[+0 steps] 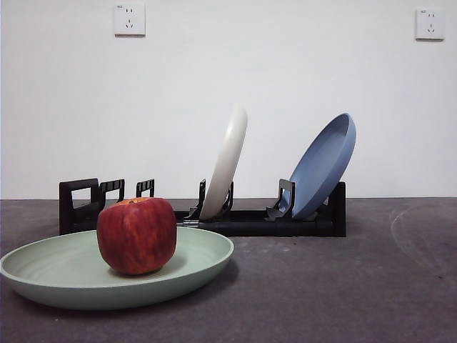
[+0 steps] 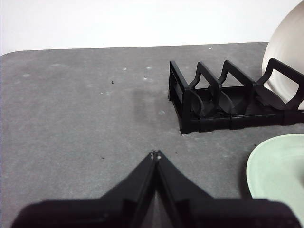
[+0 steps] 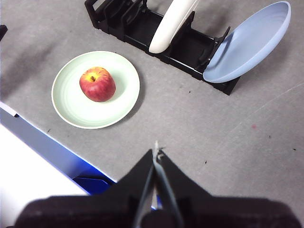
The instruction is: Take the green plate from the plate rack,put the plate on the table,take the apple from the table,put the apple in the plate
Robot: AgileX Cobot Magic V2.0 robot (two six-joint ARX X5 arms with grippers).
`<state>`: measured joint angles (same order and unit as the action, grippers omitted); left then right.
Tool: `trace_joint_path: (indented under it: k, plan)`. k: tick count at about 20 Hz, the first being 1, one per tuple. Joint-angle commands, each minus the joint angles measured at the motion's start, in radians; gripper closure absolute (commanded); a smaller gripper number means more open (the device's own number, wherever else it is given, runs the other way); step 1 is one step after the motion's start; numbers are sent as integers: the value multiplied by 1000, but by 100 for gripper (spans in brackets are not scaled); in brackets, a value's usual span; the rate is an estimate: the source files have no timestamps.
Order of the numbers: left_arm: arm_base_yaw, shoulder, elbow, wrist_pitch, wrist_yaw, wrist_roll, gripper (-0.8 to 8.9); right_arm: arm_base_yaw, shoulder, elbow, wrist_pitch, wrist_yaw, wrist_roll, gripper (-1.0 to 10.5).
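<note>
Looks basically done: the apple [image 3: 97, 84] is sat in the green plate [image 3: 76, 107]; both grippers [image 2: 155, 154] [image 3: 156, 151] are pressed together, best kept clear.

Table [image 1: 371, 286]: dark grey, matte, faintly mottled. Directly on it: green plate [image 1: 57, 275], flat, near the front edge; black plate rack [image 1: 250, 221] just behind the plate, not touching it, running lengthwise across the table.
</note>
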<state>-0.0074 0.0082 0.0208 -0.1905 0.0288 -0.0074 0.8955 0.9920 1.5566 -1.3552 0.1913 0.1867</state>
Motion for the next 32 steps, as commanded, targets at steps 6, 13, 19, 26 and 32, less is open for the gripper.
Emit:
trace_joint_path:
  k: [6, 13, 19, 26, 32]
  plan:
    - [1, 13, -4, 5, -3, 13, 814, 1, 0, -2, -24, 4, 3, 945]
    - [1, 14, -4, 5, -3, 13, 814, 1, 0, -2, -24, 4, 3, 945]
    - [1, 14, -4, 5, -3, 13, 814, -10, -14, 0, -24, 190, -26, 946]
    - [1, 14, -4, 5, -3, 13, 814, -376, -24, -6, 0, 229, -69, 946]
    - [1, 14, -4, 5, -3, 13, 814, -793, -171, -368, 686, -60, -195, 946]
